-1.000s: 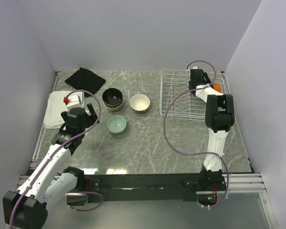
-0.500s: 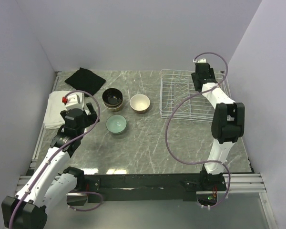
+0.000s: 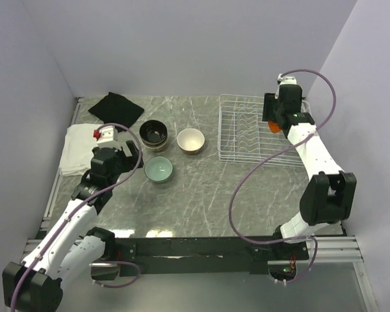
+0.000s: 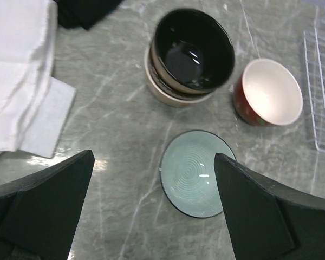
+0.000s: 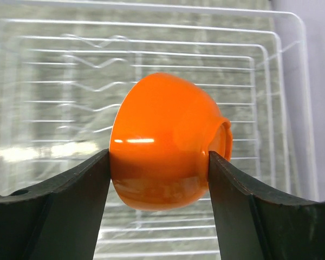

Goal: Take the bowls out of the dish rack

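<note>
My right gripper [image 5: 158, 157] is shut on an orange bowl [image 5: 168, 141], held on its side above the white wire dish rack [image 5: 54, 81]. From above, that gripper [image 3: 273, 120] hangs over the rack's [image 3: 247, 133] right part, with a bit of the orange bowl [image 3: 272, 125] showing. My left gripper [image 4: 154, 184] stands open above the table, a pale green bowl [image 4: 197, 173] lying between its fingers below. Close by are a stack of dark bowls [image 4: 189, 54] and a red bowl with a cream inside [image 4: 268, 92]. The top view shows the green bowl [image 3: 158, 169], the dark stack [image 3: 153, 134] and the cream bowl [image 3: 190, 140].
A folded white cloth [image 3: 78, 148] lies at the left edge, and a black cloth [image 3: 116, 107] lies behind it. Grey walls close in the table on three sides. Purple cables loop from both arms.
My right arm has lifted the orange bowl up out of the rack and moved it a little to the left. The left arm has shifted slightly forward.
</note>
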